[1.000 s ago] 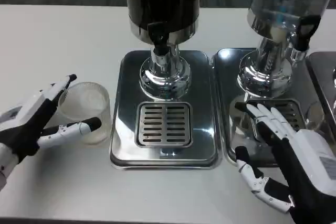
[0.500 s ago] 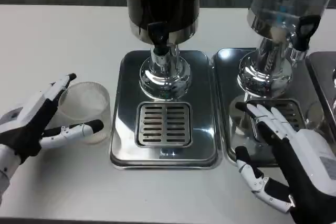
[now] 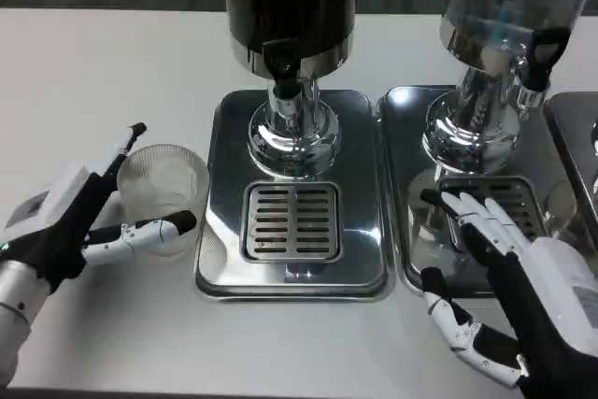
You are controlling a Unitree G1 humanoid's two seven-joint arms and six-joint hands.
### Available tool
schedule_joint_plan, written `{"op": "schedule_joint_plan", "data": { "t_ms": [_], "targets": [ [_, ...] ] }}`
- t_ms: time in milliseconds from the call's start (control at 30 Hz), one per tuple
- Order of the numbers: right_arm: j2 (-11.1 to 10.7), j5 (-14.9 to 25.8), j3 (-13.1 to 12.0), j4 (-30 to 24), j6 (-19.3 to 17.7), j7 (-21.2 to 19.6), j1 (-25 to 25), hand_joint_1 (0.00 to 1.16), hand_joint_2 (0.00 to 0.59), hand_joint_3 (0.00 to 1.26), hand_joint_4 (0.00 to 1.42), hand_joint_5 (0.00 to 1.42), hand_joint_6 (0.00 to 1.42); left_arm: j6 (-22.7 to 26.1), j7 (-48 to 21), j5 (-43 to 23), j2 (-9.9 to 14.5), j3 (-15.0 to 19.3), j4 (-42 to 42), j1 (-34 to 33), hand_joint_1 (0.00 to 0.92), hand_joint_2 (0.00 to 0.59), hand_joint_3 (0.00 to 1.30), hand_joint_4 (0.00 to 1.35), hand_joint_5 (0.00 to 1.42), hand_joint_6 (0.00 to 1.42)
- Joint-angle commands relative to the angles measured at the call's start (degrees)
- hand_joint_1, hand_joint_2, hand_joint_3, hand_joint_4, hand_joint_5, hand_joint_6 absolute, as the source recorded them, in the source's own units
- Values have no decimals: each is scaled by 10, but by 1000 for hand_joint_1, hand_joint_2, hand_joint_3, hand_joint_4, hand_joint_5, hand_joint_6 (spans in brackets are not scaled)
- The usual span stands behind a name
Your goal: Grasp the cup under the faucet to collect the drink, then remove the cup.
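Observation:
A clear plastic cup [image 3: 164, 193] stands on the white table just left of the steel drip tray [image 3: 220, 259]. My left hand [image 3: 70, 221] is starting to close around it, with a finger [image 3: 128, 142] behind its far-left rim and the thumb [image 3: 154, 228] against its near side. The dark dispenser's black faucet [image 3: 283, 67] hangs over the tray, above and behind the slotted grate [image 3: 291, 221], to the cup's right. My right hand [image 3: 528, 292] hovers open and holds nothing at the front of the right-hand tray [image 3: 402, 184].
A second dispenser [image 3: 509, 7] with a clear tank and its own black tap [image 3: 542, 51] stands on the right tray. A third tray's edge [image 3: 570, 137] shows at the far right. Bare white table lies left of and in front of the trays.
My left hand and the cup have shifted a little to the right, toward the drip tray. The right hand has moved slightly.

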Motion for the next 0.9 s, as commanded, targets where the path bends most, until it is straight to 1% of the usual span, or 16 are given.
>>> {"op": "schedule_joint_plan", "data": {
  "t_ms": [33, 133, 200, 233, 367, 433, 533, 600, 633, 833, 900],
  "targets": [
    [-1, 4, -7, -10, -7, -7, 5, 577, 476, 147, 87, 50, 162, -8, -13, 2, -7, -4, 10, -10, 183, 65, 73, 83, 299, 423],
    [-1, 11, -10, -10, -9, -7, 8, 580, 474, 147, 87, 50, 162, -7, -16, 1, -9, -5, 13, -12, 170, 74, 128, 138, 357, 519],
    [-1, 14, -12, -10, -11, -8, 9, 580, 477, 147, 87, 50, 162, -8, -17, 1, -10, -6, 14, -12, 161, 77, 182, 182, 400, 550],
    [-1, 15, -13, -10, -11, -9, 9, 575, 490, 153, 87, 50, 162, -8, -16, 1, -10, -6, 15, -12, 163, 81, 199, 203, 409, 555],
    [-3, 17, -14, -10, -11, -6, 9, 570, 496, 155, 91, 50, 162, -12, -11, 4, -11, -7, 16, -14, 168, 90, 301, 309, 506, 628],
    [-3, 16, -14, -10, -11, -6, 10, 558, 507, 156, 97, 50, 162, -16, -5, 5, -12, -7, 15, -13, 186, 101, 340, 350, 545, 674],
    [-3, 16, -15, -10, -11, -6, 8, 552, 506, 156, 97, 50, 162, -21, 3, 4, -13, -6, 16, -11, 212, 108, 386, 409, 603, 711],
    [-3, 17, -16, -9, -11, -6, 7, 550, 507, 156, 97, 50, 162, -23, 5, 3, -14, -5, 18, -10, 217, 117, 416, 440, 641, 763],
    [-3, 19, -16, -9, -11, -5, 7, 549, 508, 156, 97, 50, 162, -25, 6, 1, -15, -3, 18, -9, 235, 118, 437, 467, 673, 795],
    [-4, 20, -18, -9, -11, -2, 4, 544, 509, 156, 96, 50, 162, -37, 18, -6, -17, 5, 21, -1, 239, 126, 495, 545, 755, 890],
    [-4, 19, -18, -9, -12, -3, 3, 543, 509, 156, 96, 50, 162, -41, 24, -9, -16, 10, 20, 2, 240, 127, 503, 551, 769, 913]
  ]
}}
